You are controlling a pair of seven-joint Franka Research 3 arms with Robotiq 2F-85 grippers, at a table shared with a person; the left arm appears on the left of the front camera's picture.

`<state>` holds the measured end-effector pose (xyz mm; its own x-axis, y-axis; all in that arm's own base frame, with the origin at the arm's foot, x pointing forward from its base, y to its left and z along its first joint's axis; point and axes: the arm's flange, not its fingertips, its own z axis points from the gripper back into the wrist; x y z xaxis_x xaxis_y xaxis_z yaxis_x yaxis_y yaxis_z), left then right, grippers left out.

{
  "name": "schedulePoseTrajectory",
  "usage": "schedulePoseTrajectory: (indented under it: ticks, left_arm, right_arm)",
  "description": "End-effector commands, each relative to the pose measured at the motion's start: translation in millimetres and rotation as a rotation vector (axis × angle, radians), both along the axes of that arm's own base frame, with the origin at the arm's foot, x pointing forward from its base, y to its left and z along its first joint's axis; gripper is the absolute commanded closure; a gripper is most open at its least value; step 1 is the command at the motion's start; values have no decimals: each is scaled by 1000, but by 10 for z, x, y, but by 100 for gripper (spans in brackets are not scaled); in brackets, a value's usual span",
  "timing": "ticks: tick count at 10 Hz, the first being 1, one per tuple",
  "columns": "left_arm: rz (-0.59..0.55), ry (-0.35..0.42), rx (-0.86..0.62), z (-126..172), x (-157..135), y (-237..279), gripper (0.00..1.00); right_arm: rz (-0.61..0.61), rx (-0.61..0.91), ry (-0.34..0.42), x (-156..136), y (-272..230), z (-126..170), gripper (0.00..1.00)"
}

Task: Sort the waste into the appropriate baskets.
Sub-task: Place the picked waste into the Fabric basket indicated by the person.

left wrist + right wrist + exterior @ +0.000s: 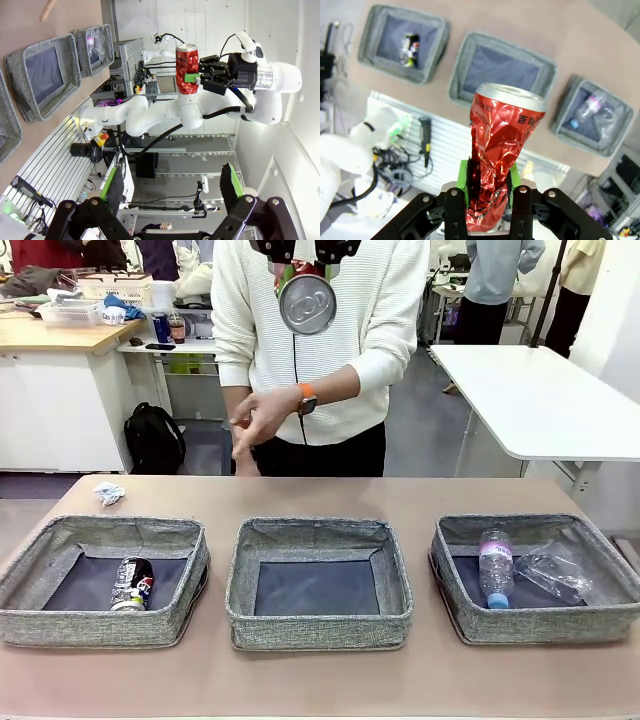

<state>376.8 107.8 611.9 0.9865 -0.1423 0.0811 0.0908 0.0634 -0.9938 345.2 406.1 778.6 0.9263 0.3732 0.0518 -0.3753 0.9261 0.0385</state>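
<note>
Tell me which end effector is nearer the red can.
Right. The right end effector is clamped on the red can; the left end effector stands open, well apart from it.

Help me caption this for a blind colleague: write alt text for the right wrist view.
The right gripper clamps a crumpled red soda can between its fingers, high above the table. Far below sit three grey baskets in a row: one end basket holds a dark can, the other a clear bottle and plastic film.
</note>
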Motion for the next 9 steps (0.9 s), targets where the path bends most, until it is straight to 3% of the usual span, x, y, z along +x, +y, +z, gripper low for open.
schedulePoseTrajectory:
  ticks: [1,9]
  left_arm:
    - [-7,-17,-6,24,-18,14,0]
    - [-7,-17,-6,24,-18,14,0]
  right_arm:
    - [4,16,11,-14,7,6,66]
    - [0,0,0,0,0,0,65]
